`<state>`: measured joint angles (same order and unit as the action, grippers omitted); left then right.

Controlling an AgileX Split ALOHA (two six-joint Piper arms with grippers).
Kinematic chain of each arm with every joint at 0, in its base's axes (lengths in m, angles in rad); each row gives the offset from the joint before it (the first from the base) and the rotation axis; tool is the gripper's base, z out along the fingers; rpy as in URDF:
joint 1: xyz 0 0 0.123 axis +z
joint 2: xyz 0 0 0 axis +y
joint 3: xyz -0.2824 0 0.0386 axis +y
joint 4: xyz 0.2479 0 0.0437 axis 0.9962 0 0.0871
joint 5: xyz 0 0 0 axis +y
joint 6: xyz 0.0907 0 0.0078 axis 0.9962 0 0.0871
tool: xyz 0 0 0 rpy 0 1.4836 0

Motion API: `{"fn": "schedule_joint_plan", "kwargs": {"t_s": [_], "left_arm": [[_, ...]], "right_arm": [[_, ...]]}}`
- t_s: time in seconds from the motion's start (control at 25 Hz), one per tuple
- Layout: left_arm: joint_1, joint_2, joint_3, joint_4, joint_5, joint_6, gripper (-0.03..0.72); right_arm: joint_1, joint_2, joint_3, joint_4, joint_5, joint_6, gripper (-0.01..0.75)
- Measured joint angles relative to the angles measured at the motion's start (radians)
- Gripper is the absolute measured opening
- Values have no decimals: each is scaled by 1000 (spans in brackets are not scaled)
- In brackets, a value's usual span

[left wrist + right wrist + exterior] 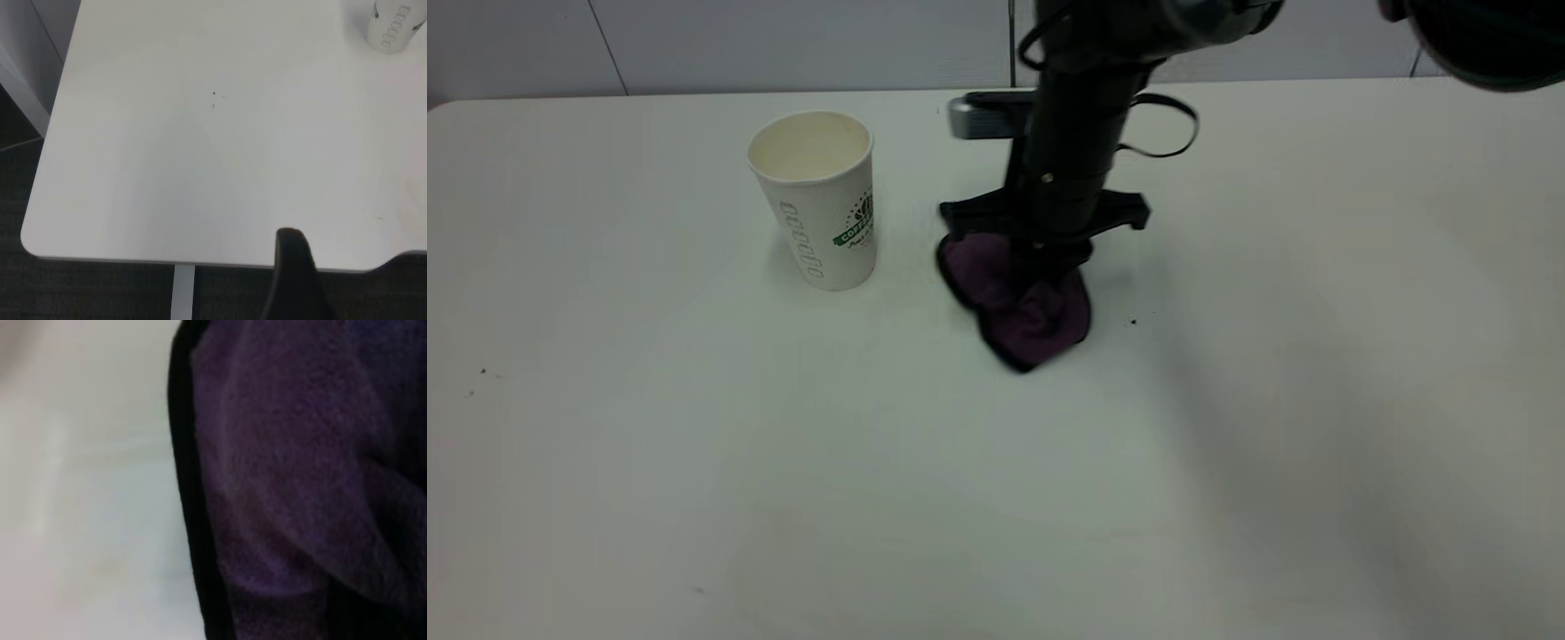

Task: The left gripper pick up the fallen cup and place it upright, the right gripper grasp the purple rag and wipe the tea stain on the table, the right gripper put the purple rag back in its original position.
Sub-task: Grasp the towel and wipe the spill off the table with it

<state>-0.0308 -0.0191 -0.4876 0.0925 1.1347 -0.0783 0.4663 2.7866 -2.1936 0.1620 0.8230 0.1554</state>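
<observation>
Left gripper [291, 277]: only one dark finger shows in your left wrist view, out past the table [605, 462] edge; you cannot tell how its jaws stand; nothing seen in them.
Cup [816, 200]: upright on the table, mouth up, logo facing the rag; it stands near the rag's left side but apart from it.
Rag [1018, 302]: purple with a dark border, bunched flat on the table just right of the cup; no tea stain can be made out around it.
Right gripper [1049, 262]: straight down on the rag's upper part, fingertips buried in the cloth; whether the jaws pinch it, you cannot tell.
Risk: sweep leftward and the rag or crossbar could knock your cup over; a loose pinch could leave the cloth behind.
</observation>
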Motion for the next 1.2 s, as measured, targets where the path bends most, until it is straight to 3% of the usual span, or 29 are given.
{"fn": "schedule_joint_plan", "kwargs": {"t_s": [0.48,0.72,0.88,0.96,1.04,1.2], "left_arm": [[0,0,0,0,0,1,524],[0,0,0,0,0,1,524],[0,0,0,0,0,1,524],[0,0,0,0,0,1,524],[0,0,0,0,0,1,524],[0,0,0,0,0,1,524]], "right_arm": [[-342,-8,-1,-162,186,-60,101],[-445,-8,-1,-162,232,-102,105],[-467,-8,-1,-162,244,-124,132],[-468,-8,-1,-162,244,-128,188],[-468,-12,0,-162,245,-133,296],[-468,-39,11,-167,269,-181,635]]}}
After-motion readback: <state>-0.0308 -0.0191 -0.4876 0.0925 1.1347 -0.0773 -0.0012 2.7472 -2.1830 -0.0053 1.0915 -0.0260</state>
